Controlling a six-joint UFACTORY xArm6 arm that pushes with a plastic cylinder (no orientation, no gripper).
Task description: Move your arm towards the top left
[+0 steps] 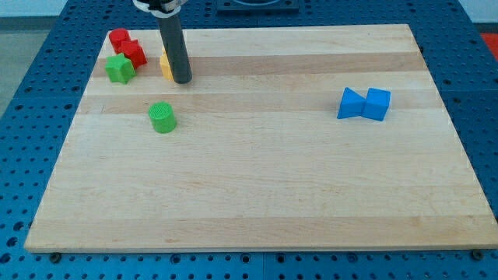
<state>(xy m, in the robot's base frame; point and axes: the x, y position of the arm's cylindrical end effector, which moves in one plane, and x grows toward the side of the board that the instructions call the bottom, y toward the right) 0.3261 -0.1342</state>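
Note:
My tip [182, 80] stands near the view's top left on the wooden board [257, 194]. A yellow block [165, 67] sits right behind the rod on its left, mostly hidden, touching or nearly touching it. A red block [127, 47] of irregular shape lies further to the left, near the board's top left corner. A green star-shaped block [120, 68] sits just below the red one. A green cylinder [163, 117] lies below and a little left of my tip, apart from it.
Two blue blocks sit side by side at the view's right: a triangular one [351, 104] and a cube [377, 103]. The board lies on a blue perforated table [39, 101].

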